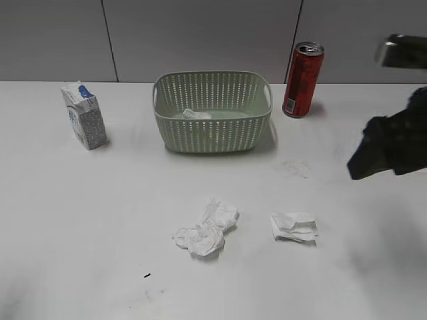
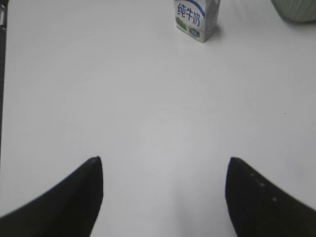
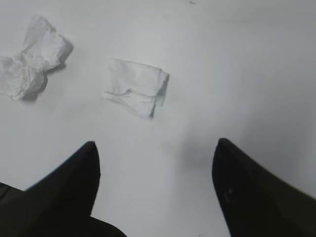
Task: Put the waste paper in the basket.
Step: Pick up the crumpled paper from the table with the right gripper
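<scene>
One paper wad (image 1: 196, 114) sitting in the basket (image 1: 212, 133), two more (image 1: 207, 229) (image 1: 294, 226) loose on the bench (image 1: 80, 220), both pincers (image 2: 164, 168) (image 3: 154, 150) spread wide, pinching nothing.

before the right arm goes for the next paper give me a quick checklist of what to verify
1. Right hand open and empty: ok, fingers apart, nothing between them.
2. Flat paper wad ahead of that hand: ok, on the table beyond the fingertips.
3. Wad free of the bigger wad: ok, a gap shows between them.
4. Basket upright with room: ok, one paper already inside.
5. Can and milk carton off the route: ok, each stands beside the basket.
6. Left hand out of the way: ok, open over bare table.
</scene>
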Available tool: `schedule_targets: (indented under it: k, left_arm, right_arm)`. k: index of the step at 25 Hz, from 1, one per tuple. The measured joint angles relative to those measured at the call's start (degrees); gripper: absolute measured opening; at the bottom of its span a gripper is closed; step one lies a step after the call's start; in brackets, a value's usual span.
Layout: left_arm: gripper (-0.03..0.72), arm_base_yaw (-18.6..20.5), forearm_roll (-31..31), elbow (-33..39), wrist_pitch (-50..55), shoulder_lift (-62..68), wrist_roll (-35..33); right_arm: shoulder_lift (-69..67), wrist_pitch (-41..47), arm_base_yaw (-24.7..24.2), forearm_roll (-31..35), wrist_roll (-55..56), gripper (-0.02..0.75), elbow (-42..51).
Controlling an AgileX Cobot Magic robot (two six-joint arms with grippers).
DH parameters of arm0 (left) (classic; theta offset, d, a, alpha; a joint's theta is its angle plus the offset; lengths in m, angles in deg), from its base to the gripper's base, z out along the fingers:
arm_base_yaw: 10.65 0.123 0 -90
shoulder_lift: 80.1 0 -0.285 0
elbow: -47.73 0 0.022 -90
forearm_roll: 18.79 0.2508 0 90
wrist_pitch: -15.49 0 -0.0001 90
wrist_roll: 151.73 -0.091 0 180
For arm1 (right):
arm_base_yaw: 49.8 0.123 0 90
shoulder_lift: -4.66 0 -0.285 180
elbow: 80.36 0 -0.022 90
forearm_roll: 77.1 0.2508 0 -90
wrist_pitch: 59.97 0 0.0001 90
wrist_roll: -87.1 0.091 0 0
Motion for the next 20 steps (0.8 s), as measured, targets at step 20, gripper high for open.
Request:
schedule_targets:
  k: [20]
  left_arm:
    - [0.551, 0.1, 1.9, 13.5, 4.1, -35.2, 4.6]
  right_arm:
    - [-24.0, -13.1, 8.0, -6.1, 6.8, 0.521, -1.3]
